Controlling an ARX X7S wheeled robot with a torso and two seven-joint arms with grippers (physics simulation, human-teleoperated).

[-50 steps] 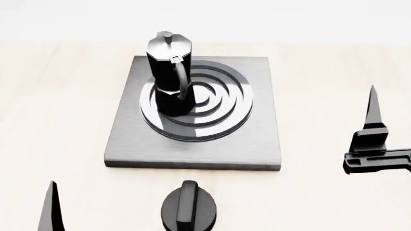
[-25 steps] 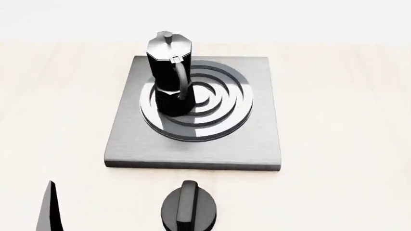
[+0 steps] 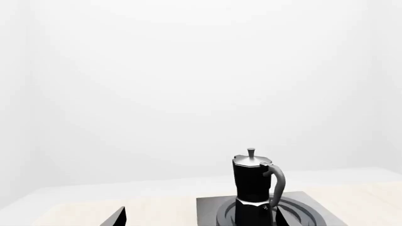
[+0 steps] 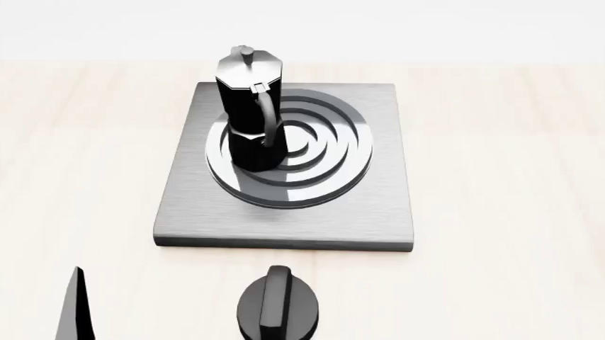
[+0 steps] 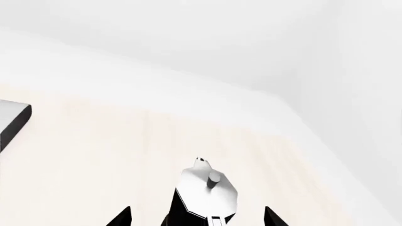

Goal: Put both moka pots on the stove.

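Black finger tip of the left gripper (image 4: 74, 306) pokes up at the lower left corner of the head view; only one finger shows there, and the left wrist view catches just two dark tips at its bottom edge, standing apart with nothing held between them. Right of it, at the bottom centre, sits a round black dial knob (image 4: 278, 306) on the pale wooden table (image 4: 501, 177). Above that, mid-frame, the stove (image 4: 369, 212) carries one moka pot (image 4: 248, 113) upright on the left part of its ring burner, handle turned toward the camera.

The second moka pot (image 5: 209, 193) is outside the head view. It shows only in the right wrist view, bottom centre, lid and knob seen from above, lying straight ahead between the two dark tips of the right gripper (image 5: 196, 217), which are spread on either side of it and not visibly touching. Its long axis looks upright. The right arm is plainly the nearer one, so closing on this pot is likely its job
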